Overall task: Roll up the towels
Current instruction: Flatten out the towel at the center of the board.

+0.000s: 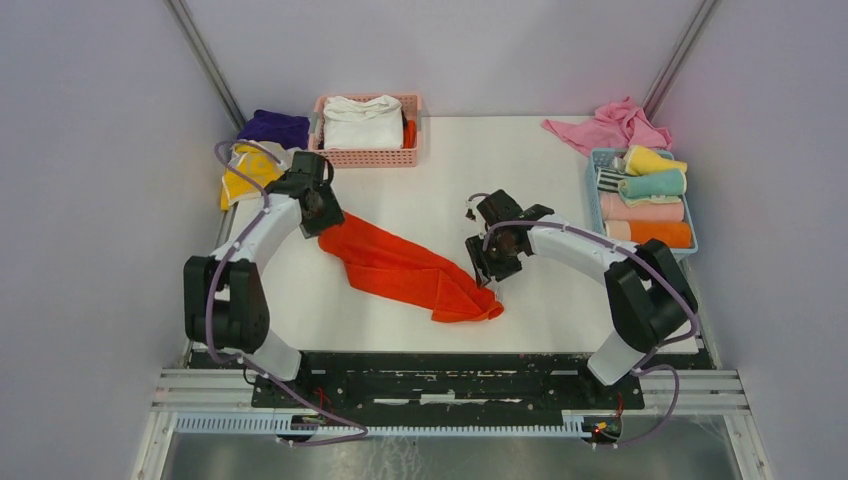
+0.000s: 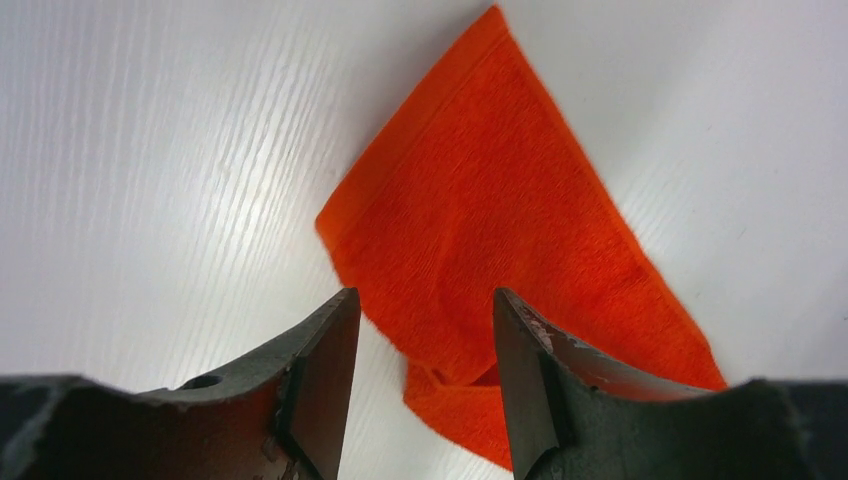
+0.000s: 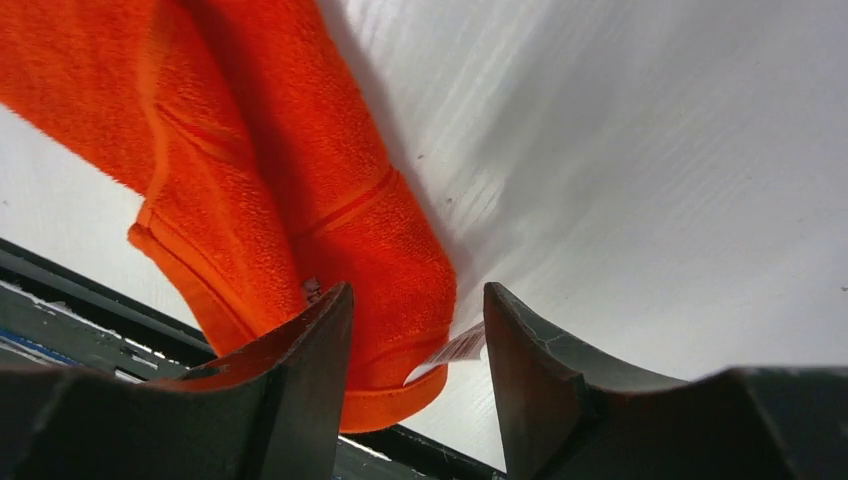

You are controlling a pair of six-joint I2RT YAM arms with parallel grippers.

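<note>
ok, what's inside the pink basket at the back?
The pink basket holds a folded white cloth that fills most of it, plus a sliver of orange cloth at its right end. Anything beneath the white cloth is covered.

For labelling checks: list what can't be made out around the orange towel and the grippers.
Top view: left gripper hides the upper-left end of the towel and its own fingertips.
Left wrist: towel's near edge is behind the fingers; contact unclear.
Right wrist: print on the tag too small; towel cut by the top edge.
Top view: right gripper hides its own fingertips.
</note>
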